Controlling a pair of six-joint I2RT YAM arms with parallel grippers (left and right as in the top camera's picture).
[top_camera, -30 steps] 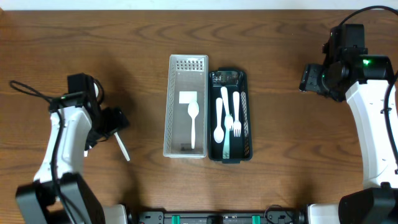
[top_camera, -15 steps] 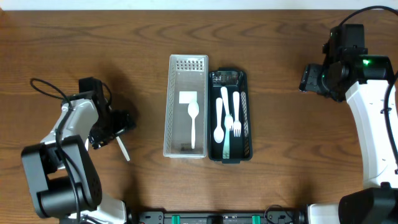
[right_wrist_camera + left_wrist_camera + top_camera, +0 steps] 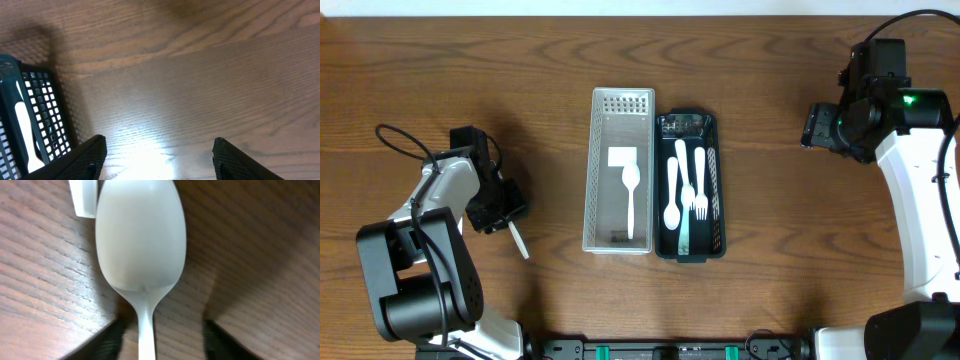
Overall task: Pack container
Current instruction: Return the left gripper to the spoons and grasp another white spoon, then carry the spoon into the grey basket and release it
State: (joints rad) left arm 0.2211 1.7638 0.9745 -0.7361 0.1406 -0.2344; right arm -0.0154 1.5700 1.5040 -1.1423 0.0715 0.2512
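Observation:
A white plastic spoon [image 3: 141, 235] lies on the wooden table and fills the left wrist view, its handle running down between my left gripper's [image 3: 162, 342] dark fingers [image 3: 107, 342]. Table shows on both sides of the handle, so the jaws do not touch it. From overhead, the left gripper [image 3: 500, 205] sits low over that spot, and a white utensil handle [image 3: 518, 240] pokes out below it. My right gripper [image 3: 160, 160] hovers open above bare table, to the right of the containers [image 3: 820, 127]. A clear perforated container [image 3: 605, 110] holds one spoon [image 3: 631, 195].
A dark slotted container [image 3: 713, 130] beside the clear one holds several white spoons and forks [image 3: 685, 190]; its corner shows in the right wrist view [image 3: 35, 100]. A second white utensil end [image 3: 82, 197] lies by the spoon's bowl. A cable [image 3: 400, 140] loops off the left arm.
My left arm has come down low over the spoon, and its jaws have narrowed around the handle. The right arm and both containers are unchanged.

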